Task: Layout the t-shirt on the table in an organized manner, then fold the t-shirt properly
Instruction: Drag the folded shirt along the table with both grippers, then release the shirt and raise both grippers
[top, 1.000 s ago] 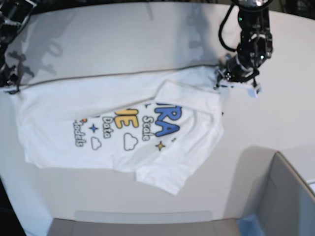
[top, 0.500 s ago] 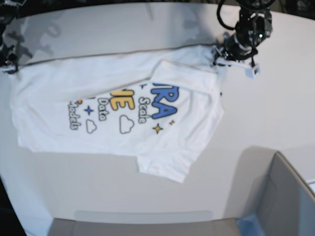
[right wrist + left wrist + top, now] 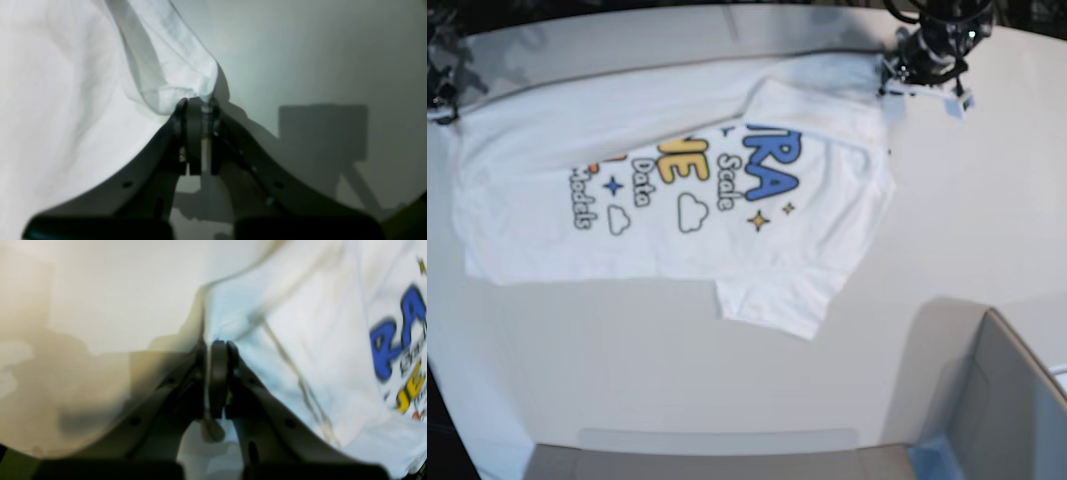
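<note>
The white t-shirt (image 3: pixel 677 190) lies print-up across the white table (image 3: pixel 727 370), stretched sideways, with one sleeve sticking out at the front right. My left gripper (image 3: pixel 889 78) is shut on the shirt's far right corner; in the left wrist view the gripper (image 3: pixel 217 344) pinches the cloth (image 3: pixel 317 340). My right gripper (image 3: pixel 445 108) is shut on the shirt's far left corner; in the right wrist view the gripper (image 3: pixel 196 101) pinches a bunched hem (image 3: pixel 173 76). The far edge runs taut between them.
A grey box (image 3: pixel 1007 410) stands at the front right corner. A grey strip (image 3: pixel 717 455) runs along the front edge. Bare tabletop (image 3: pixel 987 200) lies right of the shirt and in front of it.
Both grippers have moved toward the far edge of the table, dragging the shirt with them. The shirt now sits further back and its far edge is straighter.
</note>
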You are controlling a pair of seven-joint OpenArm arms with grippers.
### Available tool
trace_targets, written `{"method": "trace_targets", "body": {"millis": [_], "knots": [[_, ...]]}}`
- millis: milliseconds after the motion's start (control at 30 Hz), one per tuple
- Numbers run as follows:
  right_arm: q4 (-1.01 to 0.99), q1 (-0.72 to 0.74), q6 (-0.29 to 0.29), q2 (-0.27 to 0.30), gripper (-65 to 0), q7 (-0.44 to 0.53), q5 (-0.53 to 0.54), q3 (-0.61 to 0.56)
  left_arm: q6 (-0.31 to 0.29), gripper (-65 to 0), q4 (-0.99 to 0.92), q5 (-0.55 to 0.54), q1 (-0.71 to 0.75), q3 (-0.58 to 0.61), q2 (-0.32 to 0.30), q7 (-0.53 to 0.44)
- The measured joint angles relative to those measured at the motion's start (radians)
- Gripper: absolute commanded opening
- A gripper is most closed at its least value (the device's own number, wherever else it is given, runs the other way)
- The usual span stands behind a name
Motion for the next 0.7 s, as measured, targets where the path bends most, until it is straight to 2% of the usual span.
{"method": "trace_targets", "body": {"millis": [433,500,600,700], "knots": [[0.008,-0.007,-0.001,-0.019,-65.0,0.011,0.000,0.000,-0.002,-65.0,0.000,-0.002,0.006,-0.011,0.003,0.002],[0.018,-0.007,-0.002,-0.016,-59.8,-0.014,0.000,0.000,0.006,-65.0,0.014,0.002,0.006,-0.011,0.005,0.006],[0.083,-0.014,-0.006,-0.033,-49.5,-0.054,-0.018,-0.003,0.008,-58.6,0.022,0.007,0.009,-0.013,0.006,0.005],[0.135,-0.029,-0.005,-0.049,-42.7,-0.054,-0.013,-0.006,0.008,-54.4,0.022,0.018,0.009,-0.014,0.005,0.004]]}}
